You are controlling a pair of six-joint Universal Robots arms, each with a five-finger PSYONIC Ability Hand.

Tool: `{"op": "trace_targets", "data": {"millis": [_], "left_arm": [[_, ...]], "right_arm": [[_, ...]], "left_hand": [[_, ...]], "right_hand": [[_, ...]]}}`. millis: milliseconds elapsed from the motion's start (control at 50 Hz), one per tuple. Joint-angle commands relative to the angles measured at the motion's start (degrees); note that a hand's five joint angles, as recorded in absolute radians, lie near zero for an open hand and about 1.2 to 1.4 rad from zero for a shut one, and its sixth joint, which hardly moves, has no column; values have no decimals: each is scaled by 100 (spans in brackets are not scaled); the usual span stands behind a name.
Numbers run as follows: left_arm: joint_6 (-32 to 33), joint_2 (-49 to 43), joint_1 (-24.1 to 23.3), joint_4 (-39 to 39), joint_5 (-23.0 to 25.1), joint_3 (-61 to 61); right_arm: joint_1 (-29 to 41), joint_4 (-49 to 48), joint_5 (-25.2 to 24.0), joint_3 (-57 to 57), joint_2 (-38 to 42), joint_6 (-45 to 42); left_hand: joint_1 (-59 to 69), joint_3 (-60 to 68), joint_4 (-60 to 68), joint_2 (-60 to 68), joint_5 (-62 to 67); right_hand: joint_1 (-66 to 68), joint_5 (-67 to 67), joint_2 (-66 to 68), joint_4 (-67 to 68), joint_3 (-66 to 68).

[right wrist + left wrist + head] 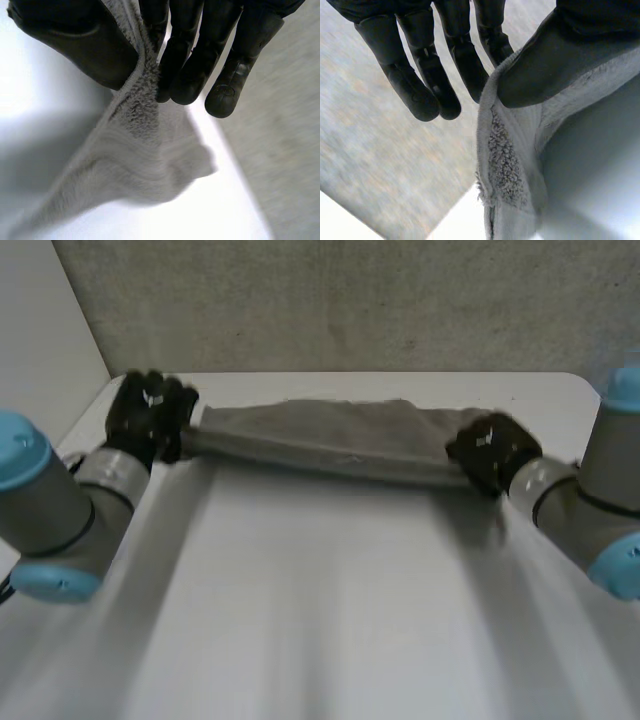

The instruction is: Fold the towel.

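A grey towel [330, 438] stretches across the far part of the white table [330, 590], pulled taut between my two hands. My left hand [150, 412] holds its left end; in the left wrist view the thumb [555, 65] pinches the towel's edge [505, 160] against the fingers [465, 60]. My right hand [490, 452] holds the right end; in the right wrist view the thumb [80, 45] and fingers [200, 65] pinch the towel's corner [145, 150], which hangs just above the table.
A rough grey wall [350, 300] rises right behind the table's far edge. A white panel [40, 330] stands at the far left. The table's near half lies bare in front of the towel.
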Motion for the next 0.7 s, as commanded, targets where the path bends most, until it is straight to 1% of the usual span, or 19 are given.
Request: {"op": "trace_targets", "data": {"millis": [20,120,160,180,220,240,260,280,320,340,380,440,620,640,660,680,700], "left_arm": [[754,37,327,88,18,-922],[746,20,415,88,9,-896],[728,20,459,96,1,-878],[728,20,459,97,1,-878],[711,20,468,105,1,-878],[710,20,468,105,1,-878],[684,20,468,114,1,-878],[684,20,468,114,1,-878],[632,20,485,114,1,-878],[631,20,486,114,1,-878],[614,20,503,114,1,-869],[614,20,547,132,1,-861],[596,20,617,237,-8,-860],[596,20,617,237,-17,-860],[596,20,617,237,-8,-860],[596,20,617,237,-8,-860],[596,20,617,229,-17,-869]], "right_arm": [[-213,-794,31,1056,92,14],[-293,-980,84,1233,92,32],[-354,-998,137,1294,83,93],[-354,-998,137,1295,83,94],[-407,-1033,251,1408,83,146],[-407,-1033,251,1409,83,146],[-425,-1033,330,1444,83,164],[-425,-1033,330,1444,83,164],[-486,-1042,523,1462,83,251],[-486,-1042,524,1462,83,252],[-512,-1051,716,1453,92,357],[-521,-1042,796,1427,83,436],[-513,-1025,823,1391,66,463],[-521,-1016,831,1383,66,463],[-521,-998,814,1365,66,463],[-521,-998,814,1365,66,463],[-530,-963,805,1348,57,445]], "left_hand": [[-472,-888,-729,-715,-1712],[-472,-888,-729,-715,-1712],[-472,-888,-729,-715,-1712],[-472,-888,-729,-715,-1712],[-472,-888,-729,-715,-1712],[-472,-888,-729,-715,-1712],[-472,-888,-729,-715,-1712],[-472,-888,-729,-715,-1712],[-472,-888,-729,-715,-1712],[-472,-888,-729,-715,-1712],[-472,-888,-729,-715,-1712],[-472,-888,-729,-715,-1712],[-472,-888,-729,-715,-1712],[-472,-888,-729,-715,-1712],[-472,-888,-729,-715,-1712],[-472,-888,-729,-715,-1712],[-472,-888,-729,-715,-1712]], "right_hand": [[311,170,288,281,323],[284,143,260,254,295],[-921,-1062,-944,-951,-909],[-928,-1069,-951,-958,-916],[-2201,-2342,-2224,-2231,-2189],[-2206,-2347,-2229,-2236,-2195],[-2706,-2847,-2729,-2736,-2694],[-2711,-2852,-2734,-2741,-2699],[-3381,-3522,-3404,-3411,-3370],[-3383,-3525,-3407,-3414,-3372],[-3970,-4111,-3993,-4000,-3958],[-3939,-4080,-3962,-3969,-3928],[-3787,-3928,-3811,-3817,-3776],[-3487,-3629,-3511,-3518,-3476],[-2435,-2577,-2459,-2466,-2424],[-2425,-2566,-2448,-2455,-2413],[-976,-1117,-999,-1006,-964]]}}
